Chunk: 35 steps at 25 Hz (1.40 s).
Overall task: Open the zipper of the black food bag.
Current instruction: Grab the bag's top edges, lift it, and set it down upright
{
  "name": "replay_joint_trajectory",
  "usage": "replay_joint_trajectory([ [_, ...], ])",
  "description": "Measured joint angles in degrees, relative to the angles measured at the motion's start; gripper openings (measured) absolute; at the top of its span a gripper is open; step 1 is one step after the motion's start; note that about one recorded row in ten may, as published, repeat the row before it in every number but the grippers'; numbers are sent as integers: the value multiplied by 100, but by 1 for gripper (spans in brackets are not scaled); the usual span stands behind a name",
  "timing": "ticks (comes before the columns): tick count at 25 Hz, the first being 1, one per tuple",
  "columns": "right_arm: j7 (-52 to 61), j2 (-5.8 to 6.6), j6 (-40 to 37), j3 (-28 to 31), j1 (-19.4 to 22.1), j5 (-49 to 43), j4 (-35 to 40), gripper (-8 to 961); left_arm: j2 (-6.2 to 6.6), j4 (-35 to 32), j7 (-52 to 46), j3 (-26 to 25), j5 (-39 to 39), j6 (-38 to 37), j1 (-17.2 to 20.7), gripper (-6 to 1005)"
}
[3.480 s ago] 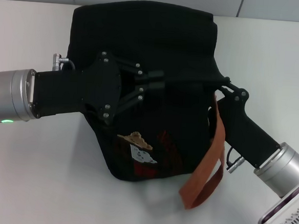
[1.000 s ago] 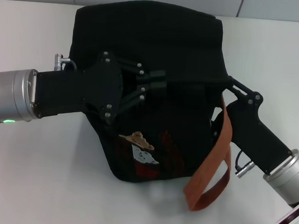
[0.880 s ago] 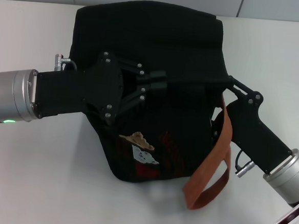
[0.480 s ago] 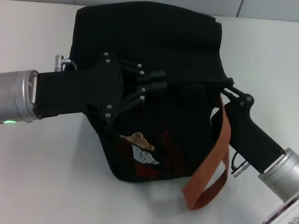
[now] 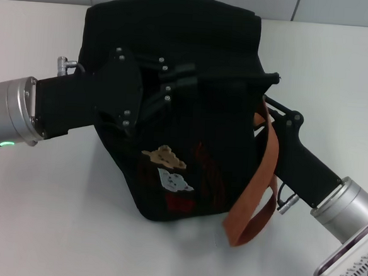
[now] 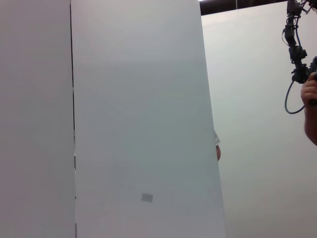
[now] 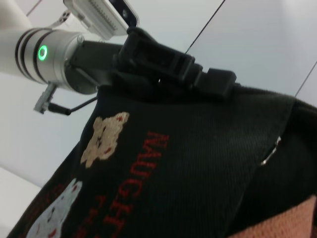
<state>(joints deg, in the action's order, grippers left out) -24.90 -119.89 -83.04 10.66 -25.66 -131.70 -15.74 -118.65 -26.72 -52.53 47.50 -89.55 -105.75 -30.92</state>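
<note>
A white bench (image 5: 52, 217) holds everything. Behind it is a pale wall with thin dark lines. The left wrist view shows only plain white wall panels, and at one edge a bit of a person's hand with a dark cable.

The black food bag (image 5: 177, 49) sits in the middle of the bench, tipped so its front faces the head camera. One orange-brown strap (image 5: 256, 187) hangs down its right side in a loop that reaches the bench.

The left end effector (image 5: 179, 74) comes in from the left and lies across the top front of the bag. Its fingers are close together and press on the black cloth near the top rim. I cannot tell if they pinch the zipper pull, because black hides black.

The right end effector (image 5: 270, 78) reaches in from the lower right to the bag's top right corner. Its tips touch the cloth there, but I cannot tell if they are apart or together.

On the front are a tan bear patch (image 5: 162, 157) and a white bear patch (image 5: 174, 183). Red letters (image 7: 136, 183) beside the bears start with "NAUGH".

A small silver pull (image 7: 270, 152) shows on the bag's side in the right wrist view.
</note>
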Motion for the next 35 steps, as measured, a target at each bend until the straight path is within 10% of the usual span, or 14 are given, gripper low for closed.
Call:
replay_joint_trajectory([
  [35, -68, 1, 28, 252, -64, 21, -154, 283, -27, 159, 49, 102, -100, 8, -63, 90],
])
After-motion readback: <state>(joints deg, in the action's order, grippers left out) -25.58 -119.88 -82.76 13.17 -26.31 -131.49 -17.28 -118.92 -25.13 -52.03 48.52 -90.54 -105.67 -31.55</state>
